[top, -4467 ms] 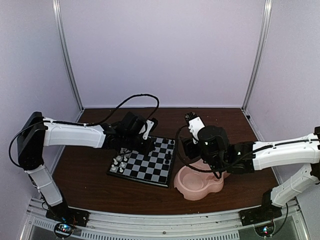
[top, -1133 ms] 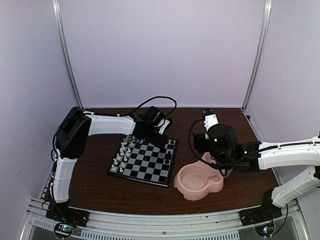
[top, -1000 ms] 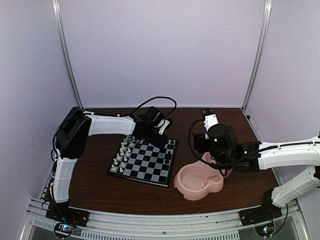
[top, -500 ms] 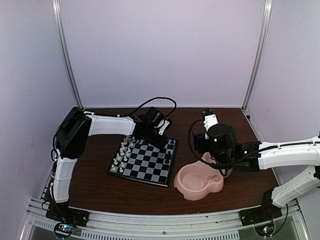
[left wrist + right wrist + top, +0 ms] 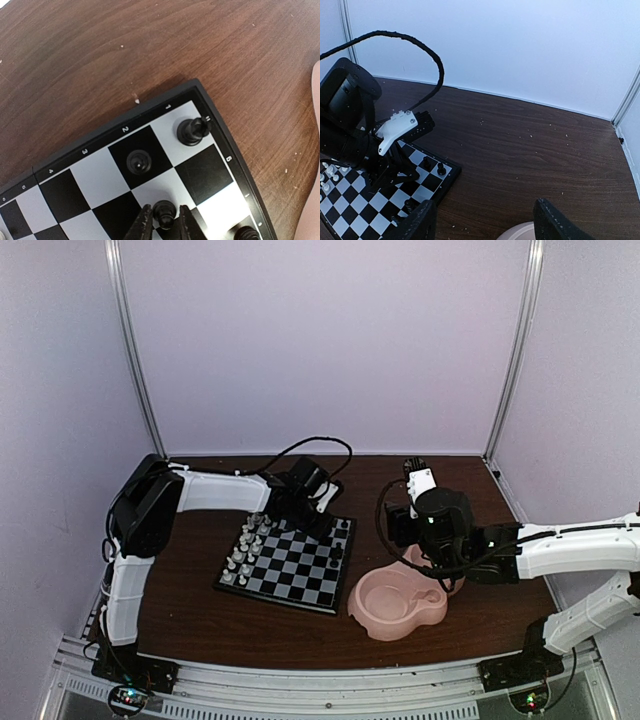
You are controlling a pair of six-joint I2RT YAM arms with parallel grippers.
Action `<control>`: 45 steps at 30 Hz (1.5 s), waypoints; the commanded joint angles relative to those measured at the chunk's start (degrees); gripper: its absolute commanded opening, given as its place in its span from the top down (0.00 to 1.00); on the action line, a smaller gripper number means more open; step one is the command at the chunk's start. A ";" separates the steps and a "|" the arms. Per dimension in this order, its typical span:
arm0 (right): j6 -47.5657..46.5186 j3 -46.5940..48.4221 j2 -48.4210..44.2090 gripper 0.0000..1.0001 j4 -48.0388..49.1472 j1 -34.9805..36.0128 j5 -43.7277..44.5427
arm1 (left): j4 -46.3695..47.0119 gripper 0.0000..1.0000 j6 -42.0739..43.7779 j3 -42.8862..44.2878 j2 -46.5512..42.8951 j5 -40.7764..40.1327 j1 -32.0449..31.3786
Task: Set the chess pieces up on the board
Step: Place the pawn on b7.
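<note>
The board lies at mid-table, with white chess pieces in rows along its left side and a few black ones at its right edge. My left gripper hangs over the board's far right corner. Its fingers stand narrowly open beside a black piece that stands on the board. Two more black pieces stand by the corner. My right gripper is wide open and holds nothing, raised over the pink dish's far side.
A pink double-bowl dish sits right of the board, and its rim shows under the right gripper. The left arm's black cable loops above the board's far edge. Pale walls close in the dark wooden table.
Since the oldest frame the left arm has swung from the board's left side to its far right corner. Over the last second its fingers parted slightly. The right arm shifted a little to the right, then held still.
</note>
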 commanded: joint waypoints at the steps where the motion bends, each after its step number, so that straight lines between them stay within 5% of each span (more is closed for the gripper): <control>1: -0.17 1.28 -0.50 0.31 -0.79 -0.35 -0.29 | 1.39 0.81 -0.09 -1.13 -1.55 0.46 0.10; 23: -0.33 1.37 -0.35 0.31 -0.81 -0.35 -0.40 | 1.62 0.88 0.11 -1.43 -1.16 -0.42 0.02; 32: -0.42 1.37 -0.53 0.31 -0.91 -0.35 -0.56 | 1.13 0.71 0.30 -2.82 -3.96 -1.73 0.01; 45: -0.40 1.53 -0.39 0.31 -1.80 -0.36 -1.13 | 3.96 0.66 -2.74 -13.98 -20.96 -5.05 -0.93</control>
